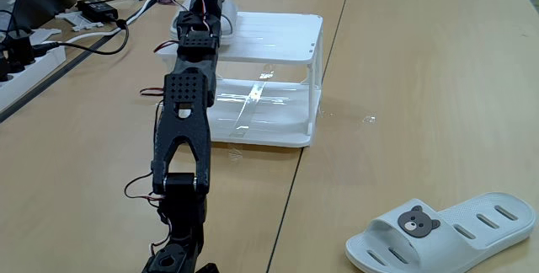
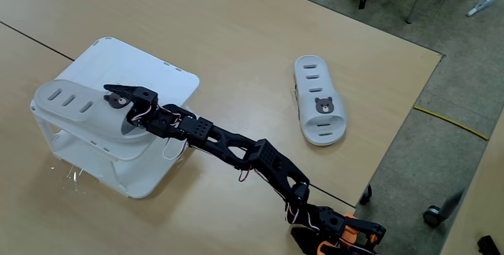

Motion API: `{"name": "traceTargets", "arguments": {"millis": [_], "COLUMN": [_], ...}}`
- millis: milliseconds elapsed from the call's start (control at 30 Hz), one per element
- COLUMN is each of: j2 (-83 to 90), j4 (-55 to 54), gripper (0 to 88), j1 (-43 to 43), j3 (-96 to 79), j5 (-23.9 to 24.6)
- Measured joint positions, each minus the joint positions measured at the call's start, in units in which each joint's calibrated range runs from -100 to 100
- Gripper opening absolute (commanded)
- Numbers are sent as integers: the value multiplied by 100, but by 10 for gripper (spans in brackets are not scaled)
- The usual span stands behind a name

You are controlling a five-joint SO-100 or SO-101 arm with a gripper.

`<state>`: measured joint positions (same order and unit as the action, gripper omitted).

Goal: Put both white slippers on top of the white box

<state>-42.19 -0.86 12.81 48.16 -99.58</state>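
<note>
One white slipper (image 2: 87, 113) lies on the white box (image 2: 161, 78), along its left edge in a fixed view, long axis along that edge, bear-face strap toward the arm. The gripper (image 2: 122, 100) sits at that strap, likely setting it down; whether it pinches the strap I cannot tell. The second slipper (image 2: 319, 100) rests well apart on the table (image 2: 236, 19), its strap end toward the near table edge, not yet moved.
</note>
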Motion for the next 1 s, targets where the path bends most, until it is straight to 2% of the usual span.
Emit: {"name": "traceTargets", "arguments": {"millis": [267, 400, 600, 1000], "j2": [0, 231, 602, 907], "j4": [0, 52, 1013, 1579], "gripper": [186, 186, 186, 186], "j1": [0, 0, -15, -82], "j3": [0, -728, -881, -916], "j5": [0, 0, 0, 0]}}
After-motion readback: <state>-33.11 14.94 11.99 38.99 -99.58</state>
